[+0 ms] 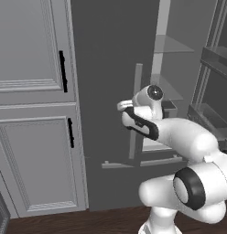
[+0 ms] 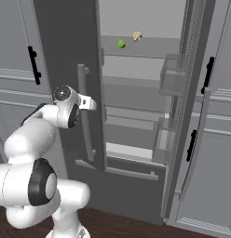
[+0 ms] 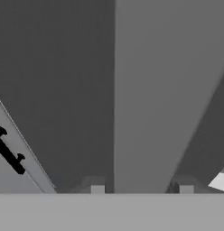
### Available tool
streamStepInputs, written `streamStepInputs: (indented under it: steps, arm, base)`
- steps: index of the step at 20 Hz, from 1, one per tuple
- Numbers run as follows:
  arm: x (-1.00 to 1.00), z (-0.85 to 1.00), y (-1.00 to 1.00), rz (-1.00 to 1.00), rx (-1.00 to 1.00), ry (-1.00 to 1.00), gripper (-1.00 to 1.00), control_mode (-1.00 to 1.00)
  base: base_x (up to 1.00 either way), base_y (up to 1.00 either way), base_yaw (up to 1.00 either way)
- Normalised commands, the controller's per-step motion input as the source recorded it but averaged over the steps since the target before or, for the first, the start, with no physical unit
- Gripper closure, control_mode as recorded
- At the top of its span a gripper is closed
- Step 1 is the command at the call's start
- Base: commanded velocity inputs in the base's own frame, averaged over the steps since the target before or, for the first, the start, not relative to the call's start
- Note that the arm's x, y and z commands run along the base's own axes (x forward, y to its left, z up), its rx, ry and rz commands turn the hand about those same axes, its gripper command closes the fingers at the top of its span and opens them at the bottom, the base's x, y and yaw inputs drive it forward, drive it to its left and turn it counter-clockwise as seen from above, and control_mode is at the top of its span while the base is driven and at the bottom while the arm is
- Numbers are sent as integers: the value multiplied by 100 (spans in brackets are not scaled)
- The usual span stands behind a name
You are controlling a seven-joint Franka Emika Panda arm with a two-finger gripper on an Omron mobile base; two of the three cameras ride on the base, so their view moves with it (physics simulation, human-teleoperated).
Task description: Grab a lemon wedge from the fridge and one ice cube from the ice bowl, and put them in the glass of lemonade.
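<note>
While dark wood floor runs under the fridge [image 2: 66, 69], I see its right door swung open beside the light grey panelled cabinet [image 1: 33, 109]. From the right base view alone, the lemon wedge [image 2: 121, 43] sits on an upper fridge shelf, just left of a beige lump [image 2: 137, 36]. My gripper [image 3: 142, 187] straddles the fridge's bar handle [image 3: 141, 113], fingers spread either side.
</note>
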Motion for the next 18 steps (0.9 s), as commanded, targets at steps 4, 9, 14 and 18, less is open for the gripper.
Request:
streamStepInputs:
  steps: [4,9,14,18]
  arm:
    - [-100,96,98,24,-2,2,100,-100]
    - [-100,100,45,22,-1,0,100,-100]
    - [-97,100,-13,6,0,0,100,-100]
    - [-58,99,-64,-5,0,3,100,-100]
  base:
    - [0,0,0]
    - [0,0,0]
    - [0,0,0]
    - [0,0,0]
